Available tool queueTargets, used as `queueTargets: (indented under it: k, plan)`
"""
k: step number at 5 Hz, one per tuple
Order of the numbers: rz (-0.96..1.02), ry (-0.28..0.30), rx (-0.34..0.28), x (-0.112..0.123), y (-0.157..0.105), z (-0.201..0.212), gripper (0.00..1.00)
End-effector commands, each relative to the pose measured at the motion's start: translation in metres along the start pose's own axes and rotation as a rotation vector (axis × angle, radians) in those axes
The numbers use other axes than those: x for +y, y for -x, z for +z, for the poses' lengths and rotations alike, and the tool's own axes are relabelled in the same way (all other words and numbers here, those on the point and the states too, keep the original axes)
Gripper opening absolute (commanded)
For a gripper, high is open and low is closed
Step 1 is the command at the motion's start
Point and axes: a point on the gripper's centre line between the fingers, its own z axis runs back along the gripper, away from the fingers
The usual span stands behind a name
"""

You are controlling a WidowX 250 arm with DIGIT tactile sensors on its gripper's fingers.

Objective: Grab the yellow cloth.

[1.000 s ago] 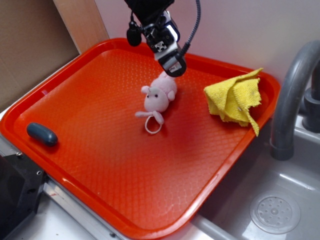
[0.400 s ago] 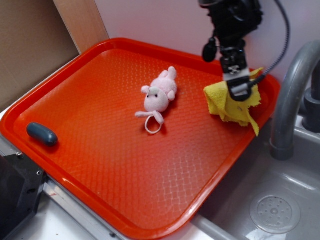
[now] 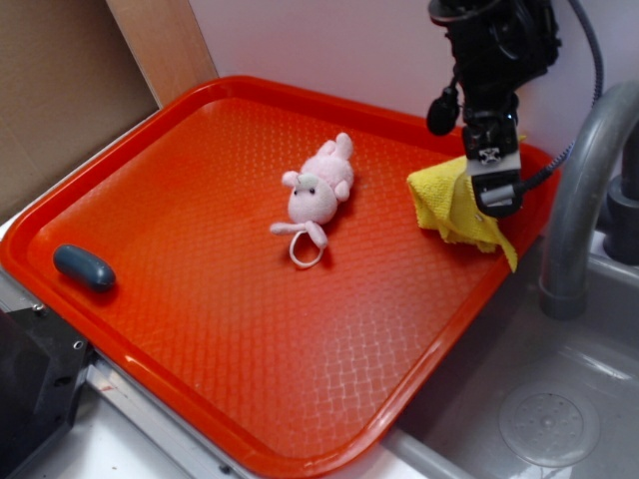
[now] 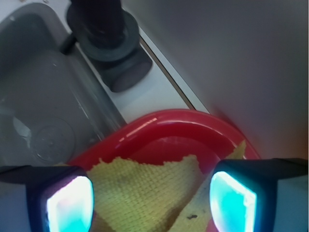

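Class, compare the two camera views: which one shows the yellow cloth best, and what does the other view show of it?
The exterior view: the yellow cloth shows nearly whole on the red tray, though the gripper covers part of it. The wrist view shows only a close patch of it between the open jaws.

a kitchen sink area: grey faucet [image 3: 579,200], steel basin with drain [image 3: 547,424], orange tray [image 3: 200,329] alongside.

Exterior view evenly bright and sharp, soft sheen on the red tray [image 3: 200,329], faint shadows only; wrist view soft and blurred, dim grey upper right, its two lower-corner fingertips [image 4: 67,205] blown out in cyan-white glare.
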Motion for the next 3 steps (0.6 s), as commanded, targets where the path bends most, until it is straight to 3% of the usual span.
queueTargets:
  k: [1, 2, 3]
  plan:
    - [0.067, 0.006, 0.119, -0.022, 0.007, -0.028, 1.00]
    - [0.096, -0.015, 0.132, -0.024, 0.012, -0.019, 0.00]
    - [0.155, -0.058, 0.093, -0.010, 0.028, 0.004, 0.00]
